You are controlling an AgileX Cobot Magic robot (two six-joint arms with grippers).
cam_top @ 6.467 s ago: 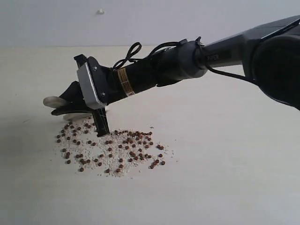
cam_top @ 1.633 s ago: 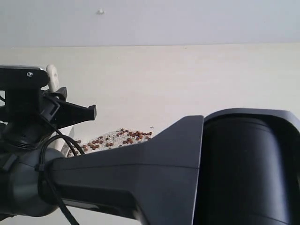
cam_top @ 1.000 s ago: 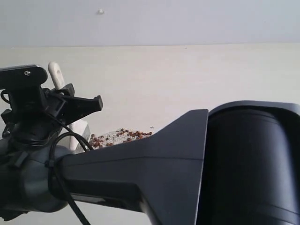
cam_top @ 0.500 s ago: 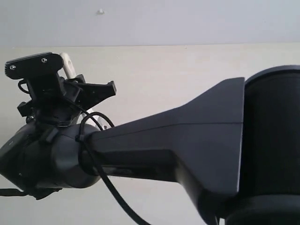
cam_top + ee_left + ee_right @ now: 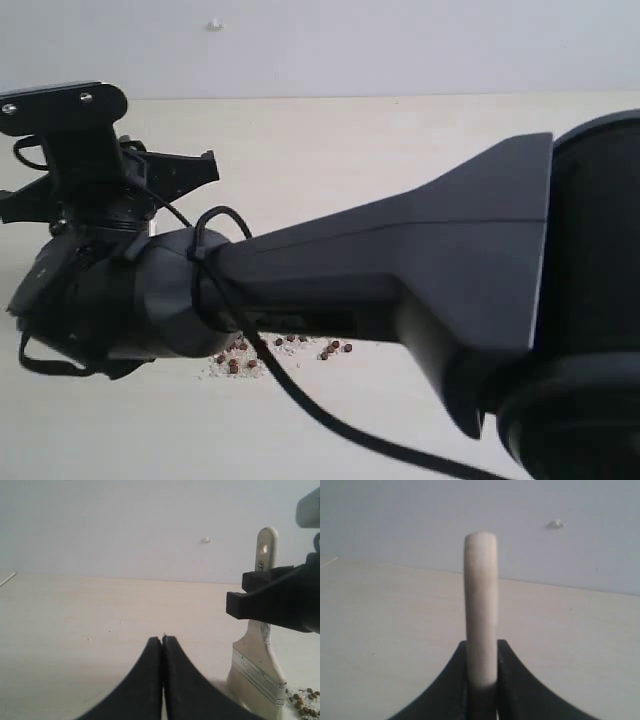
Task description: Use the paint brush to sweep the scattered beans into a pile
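Observation:
My right gripper (image 5: 481, 647) is shut on the paint brush's pale wooden handle (image 5: 480, 600), which stands upright and edge-on between the jaws. The left wrist view shows the paint brush (image 5: 256, 672) from the side: handle hole at the top, silver ferrule, bristles running out of frame low down, and the right gripper (image 5: 265, 602) clamped across the handle. A few beans (image 5: 303, 702) lie beside the bristles. In the exterior view a strip of beans (image 5: 283, 347) with whitish crumbs shows under the right arm (image 5: 400, 270); the remainder is hidden. My left gripper (image 5: 162, 640) is shut, holding nothing.
The pale tabletop (image 5: 75, 615) stretches back to a plain light wall (image 5: 125, 525). The bulky right arm fills most of the exterior view and hides the brush there.
The right arm has risen and its wrist has shifted left in the exterior view. Beans now show under it near the front, and the brush handle no longer shows above the gripper.

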